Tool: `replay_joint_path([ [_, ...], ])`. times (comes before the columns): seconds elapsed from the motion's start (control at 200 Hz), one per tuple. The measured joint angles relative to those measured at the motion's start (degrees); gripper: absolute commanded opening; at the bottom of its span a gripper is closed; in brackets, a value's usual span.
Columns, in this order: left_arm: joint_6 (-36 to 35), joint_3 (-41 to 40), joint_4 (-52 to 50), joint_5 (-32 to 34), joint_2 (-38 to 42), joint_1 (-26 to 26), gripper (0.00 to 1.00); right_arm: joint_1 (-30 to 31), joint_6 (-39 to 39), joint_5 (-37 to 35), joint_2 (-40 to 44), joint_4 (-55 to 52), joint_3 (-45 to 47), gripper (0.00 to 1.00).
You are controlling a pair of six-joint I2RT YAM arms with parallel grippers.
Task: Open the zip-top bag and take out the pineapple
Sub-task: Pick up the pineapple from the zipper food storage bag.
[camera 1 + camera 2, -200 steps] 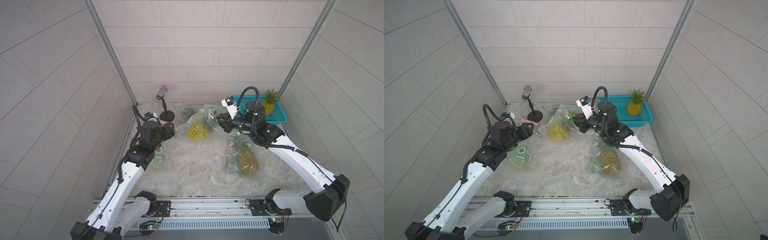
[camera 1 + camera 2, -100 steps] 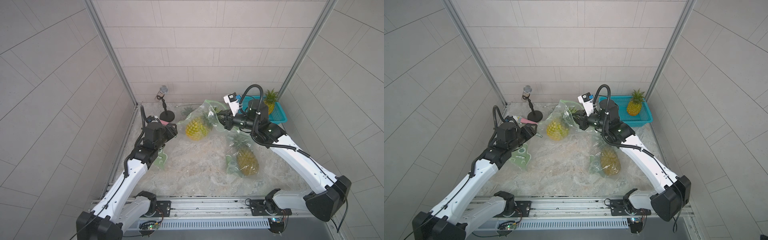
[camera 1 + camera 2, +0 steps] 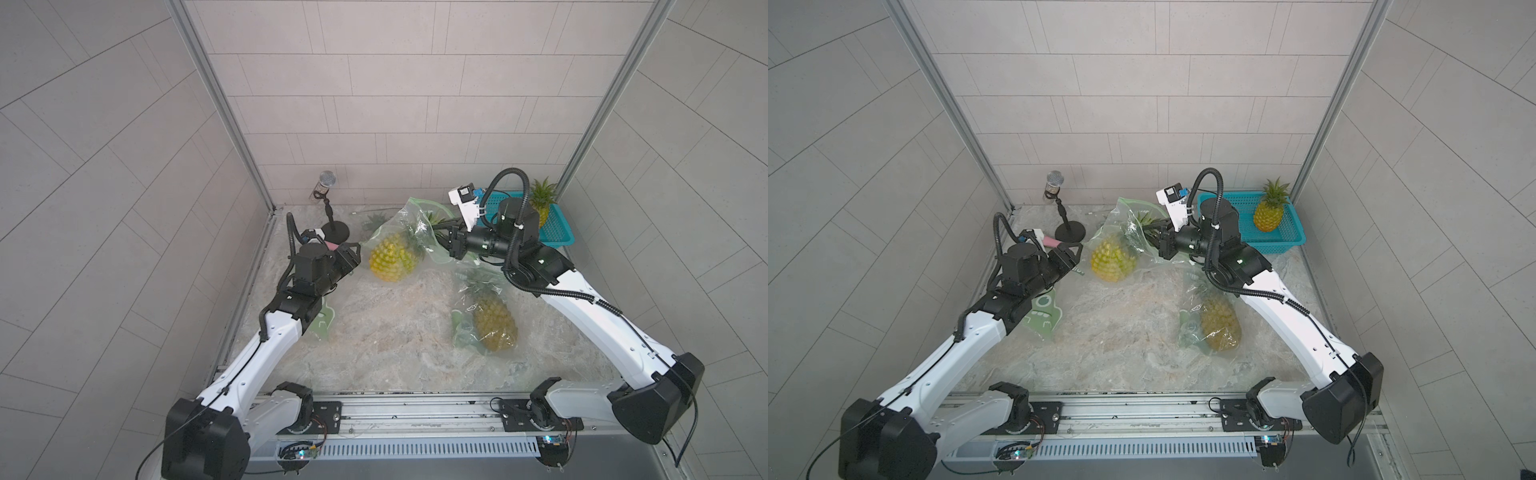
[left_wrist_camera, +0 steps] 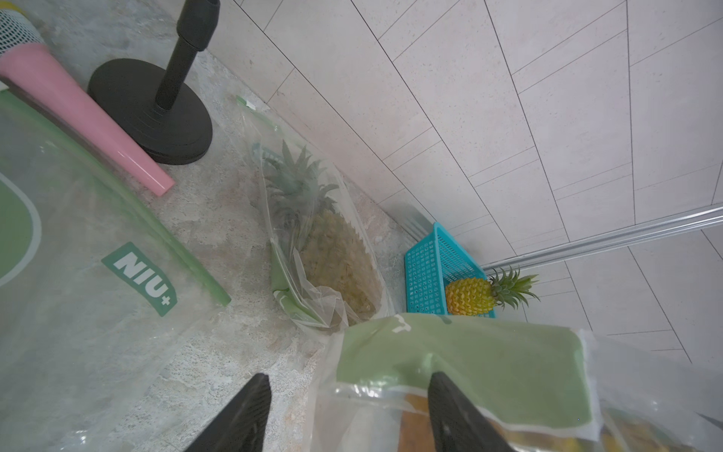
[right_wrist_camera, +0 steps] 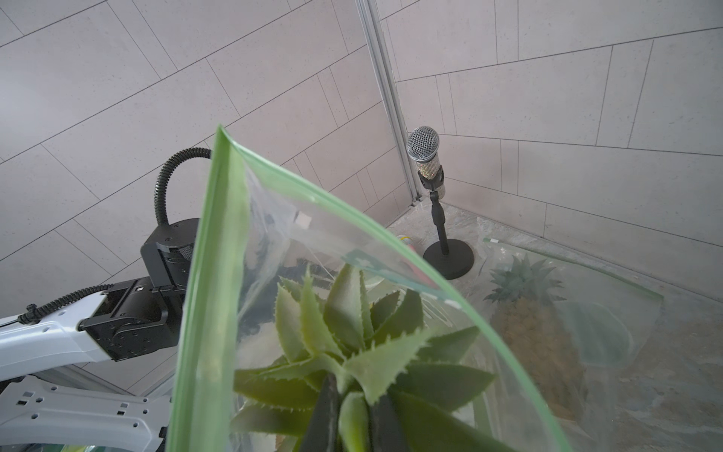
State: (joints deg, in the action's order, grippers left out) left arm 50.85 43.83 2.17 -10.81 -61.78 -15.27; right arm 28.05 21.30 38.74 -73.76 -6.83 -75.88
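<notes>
On the left, my left gripper (image 3: 353, 254) hangs just above the table (image 3: 395, 332), its 2 black fingers (image 4: 242, 415) spread wide and grasping nothing. In the left wrist view, 1 finger overlaps the green bottom edge of the zip-top bag (image 4: 461, 360). An empty bag (image 3: 1042, 316) printed in green lies flat under that arm. Behind it, near the back wall, a microphone (image 3: 327, 190) stands on a round black base.

In the middle, the zip-top bag (image 3: 415, 208) is lifted at an angle. The pineapple (image 3: 390, 259) is inside it, with the yellow body low toward the left gripper and the leafy crown pointing right. The bag's green zip edge (image 5: 219, 274) gapes open around the crown.

To the right, my right gripper (image 5: 354, 422) is clenched on a leaf of that crown, reaching in through the open mouth. Nearer the front, a second bagged pineapple (image 3: 494, 326) lies on the table. At the far right corner, a blue basket (image 3: 561, 241) holds 1 loose pineapple (image 3: 542, 208), standing upright.
</notes>
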Motion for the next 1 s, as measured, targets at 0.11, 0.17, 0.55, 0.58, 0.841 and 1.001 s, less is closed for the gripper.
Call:
replay_joint_path([
  [0.11,0.59,-0.39,2.78,-1.79,-1.38,0.02,0.59,0.0,0.0,0.02,0.0,0.02,0.0,0.0],
  [0.17,0.87,-0.48,4.04,-2.56,-1.84,0.02,0.56,0.0,0.0,0.02,0.0,0.04,0.0,0.0],
  [0.55,0.66,-1.4,7.85,-5.53,-2.14,0.15,0.0,0.0,0.02,0.04,0.0,0.13,0.0,0.0],
  [0.58,0.61,-1.42,7.74,-5.64,-2.14,0.15,0.0,0.0,0.0,0.02,0.0,0.13,0.0,0.0],
  [0.841,-4.35,-1.44,3.32,-4.46,-0.68,0.61,0.0,0.0,-0.98,-0.48,1.16,-0.09,0.07,0.0],
  [1.001,-9.92,-1.44,-1.09,-2.89,1.16,1.42,0.0,0.0,-2.19,-1.36,3.32,-0.04,0.5,0.0],
])
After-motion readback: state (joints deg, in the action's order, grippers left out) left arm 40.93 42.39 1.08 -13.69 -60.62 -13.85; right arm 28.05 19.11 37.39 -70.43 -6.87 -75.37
